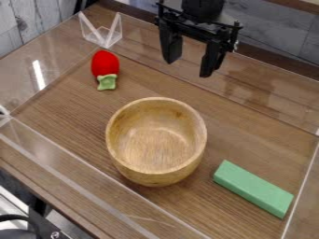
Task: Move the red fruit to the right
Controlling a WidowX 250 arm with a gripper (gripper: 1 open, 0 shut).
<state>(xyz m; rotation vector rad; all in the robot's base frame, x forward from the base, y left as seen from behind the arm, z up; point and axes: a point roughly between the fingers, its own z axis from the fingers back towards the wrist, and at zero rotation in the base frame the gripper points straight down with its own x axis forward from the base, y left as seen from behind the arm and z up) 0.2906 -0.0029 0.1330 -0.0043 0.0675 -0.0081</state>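
Note:
The red fruit (106,66) is a small glossy strawberry-like toy with a light green leafy cap, lying on the wooden table at the left, far side. My black gripper (188,56) hangs above the table at the back centre, to the right of the fruit and well apart from it. Its two fingers stand spread with nothing between them, so it is open and holds nothing.
A wooden bowl (157,140) stands in the middle of the table. A flat green rectangular block (253,188) lies at the front right. Clear plastic walls (50,173) ring the table. A clear plastic stand (100,33) is behind the fruit.

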